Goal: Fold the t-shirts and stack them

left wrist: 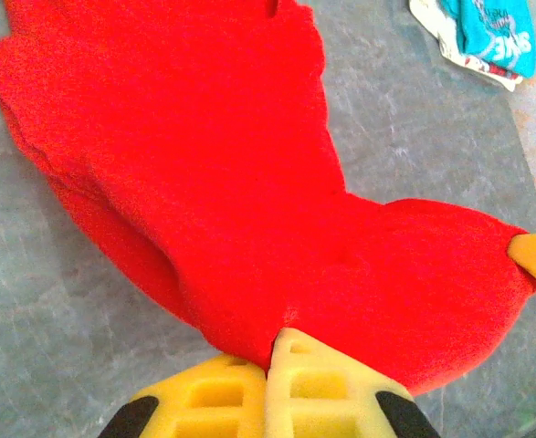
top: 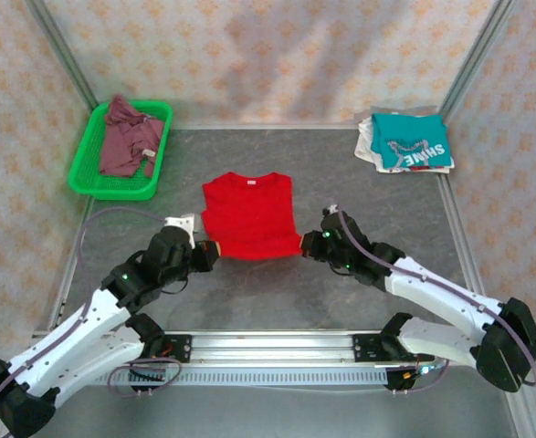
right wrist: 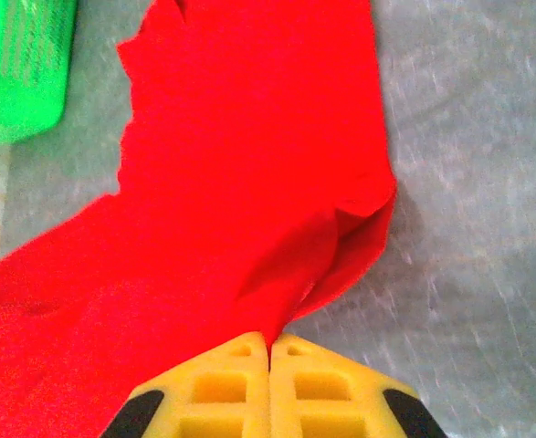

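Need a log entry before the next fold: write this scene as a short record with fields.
red t-shirt: in the middle of the table, near edge lifted by both arms, collar away from the arms
left arm: jaws shut on the red t-shirt's near left corner
right arm: jaws shut on its near right corner
teal t-shirt: folded, on top of a whitish t-shirt, far right corner
mauve t-shirt: crumpled in the green basket, far left
stage: red t-shirt not yet stacked
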Robot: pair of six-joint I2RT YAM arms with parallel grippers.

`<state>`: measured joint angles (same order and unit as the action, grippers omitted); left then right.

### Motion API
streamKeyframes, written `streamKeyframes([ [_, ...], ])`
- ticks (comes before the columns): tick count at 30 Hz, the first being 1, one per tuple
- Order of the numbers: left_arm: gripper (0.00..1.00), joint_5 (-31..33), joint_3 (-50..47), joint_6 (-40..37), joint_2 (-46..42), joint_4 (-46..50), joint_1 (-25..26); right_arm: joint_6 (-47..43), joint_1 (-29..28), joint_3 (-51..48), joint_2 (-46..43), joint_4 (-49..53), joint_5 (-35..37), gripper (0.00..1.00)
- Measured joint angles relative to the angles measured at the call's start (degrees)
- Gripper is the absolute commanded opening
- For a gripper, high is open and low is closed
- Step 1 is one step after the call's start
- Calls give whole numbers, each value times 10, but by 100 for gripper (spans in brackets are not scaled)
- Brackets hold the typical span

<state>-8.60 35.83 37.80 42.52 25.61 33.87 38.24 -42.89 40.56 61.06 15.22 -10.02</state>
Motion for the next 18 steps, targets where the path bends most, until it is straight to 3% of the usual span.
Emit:
streamKeyframes([
  [8, 0, -59, 52, -33, 104, -65, -132, -39, 56, 105, 103, -22, 4, 0],
  [18, 0, -118, 143, -53, 236, -131, -203, -60, 110, 238, 241, -35, -7, 0],
])
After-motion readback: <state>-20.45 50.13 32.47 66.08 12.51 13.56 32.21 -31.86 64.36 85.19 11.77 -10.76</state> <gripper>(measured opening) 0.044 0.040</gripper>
